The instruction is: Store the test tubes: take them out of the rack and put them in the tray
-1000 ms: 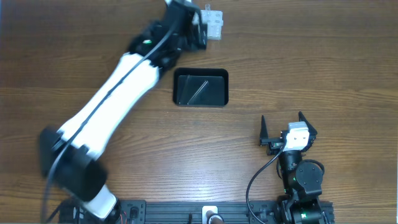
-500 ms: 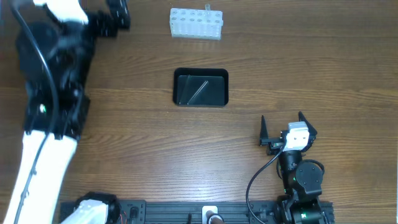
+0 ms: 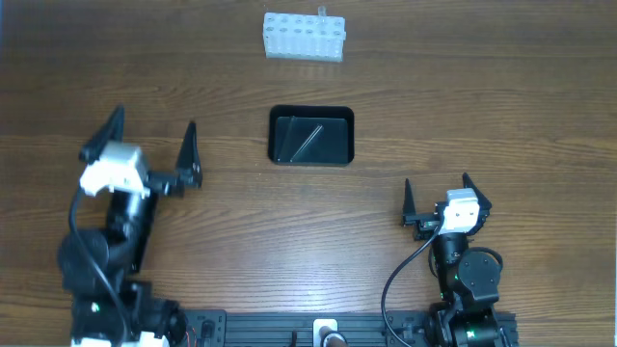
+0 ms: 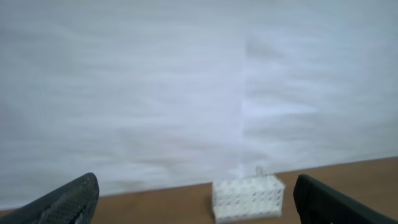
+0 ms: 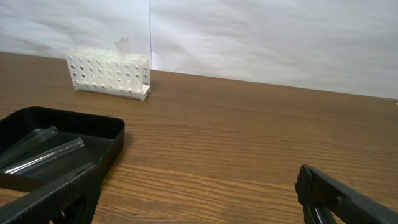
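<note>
Left claw (image 3: 154, 120): fingers spread wide, nothing held between them. Right claw (image 3: 436, 179): fingers likewise spread wide and empty, set low over the wooden tabletop (image 3: 501, 96) close to its own arm's base.

Nearest object to both claws is the black tray (image 3: 273, 135). It rests on the tabletop ahead of the right claw, offset toward the left arm's side. For the left claw it lies off toward the right arm's side. The tray is apart from both claws and touches neither.

Inside the tray lie two clear test tubes (image 5: 43, 155), flat on its floor, side by side and slanted with respect to its walls.

Farther from both claws, beyond the tray and well apart from it, the white perforated rack (image 3: 303, 37) stands upright on the tabletop. In the left wrist view the rack sits far ahead of the left claw, framed between its two fingers. From the right claw it stands past the tray's far wall.

One tube (image 5: 122, 43) stands upright in the rack, its rim rising above the rack's top face, toward the end on the right arm's side.

Farthest from the claws, a plain white backdrop (image 4: 186, 93) rises behind the rack at the tabletop's far edge.
</note>
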{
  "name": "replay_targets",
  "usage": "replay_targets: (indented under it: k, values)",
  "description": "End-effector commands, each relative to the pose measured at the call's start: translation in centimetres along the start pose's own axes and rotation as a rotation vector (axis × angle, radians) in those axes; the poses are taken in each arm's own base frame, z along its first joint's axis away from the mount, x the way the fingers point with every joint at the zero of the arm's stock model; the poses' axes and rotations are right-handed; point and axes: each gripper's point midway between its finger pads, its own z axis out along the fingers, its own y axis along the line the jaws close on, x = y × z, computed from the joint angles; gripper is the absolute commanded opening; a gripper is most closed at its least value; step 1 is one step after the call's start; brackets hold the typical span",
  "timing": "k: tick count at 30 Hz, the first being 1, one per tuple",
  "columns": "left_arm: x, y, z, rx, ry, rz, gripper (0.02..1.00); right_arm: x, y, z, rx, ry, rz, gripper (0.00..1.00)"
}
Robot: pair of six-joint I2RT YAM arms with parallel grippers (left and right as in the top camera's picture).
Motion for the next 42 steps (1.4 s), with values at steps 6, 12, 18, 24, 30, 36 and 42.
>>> replay_targets:
  k: [6, 12, 18, 24, 30, 36, 42]
  values:
    - [5.4, 1.8, -3.9, -0.080, -0.039, -0.128, 1.000, 0.3, -0.3, 0.0, 0.015, 0.007, -0.002, 0.991]
    - [8.4, 1.9, -4.4, -0.084, -0.011, -0.152, 1.000, 0.3, -0.3, 0.0, 0.015, 0.007, -0.002, 0.991]
    - [11.2, 1.6, -4.9, -0.075, 0.054, -0.162, 1.000, 0.3, -0.3, 0.0, 0.015, 0.007, -0.002, 0.991]
    - [13.7, 1.6, -5.1, -0.088, 0.152, -0.225, 1.000, 0.3, -0.3, 0.0, 0.015, 0.007, -0.002, 0.993]
    - [16.2, 1.6, -5.7, -0.112, 0.252, -0.303, 1.000, 0.3, -0.3, 0.0, 0.015, 0.007, -0.002, 0.991]
    - [16.2, 1.5, -5.7, -0.110, 0.251, -0.303, 1.000, 0.3, -0.3, 0.0, 0.015, 0.007, -0.002, 0.993]
    - [16.2, 1.5, -5.7, -0.110, 0.254, -0.303, 0.996, 0.3, -0.3, 0.0, 0.015, 0.007, -0.002, 0.991]
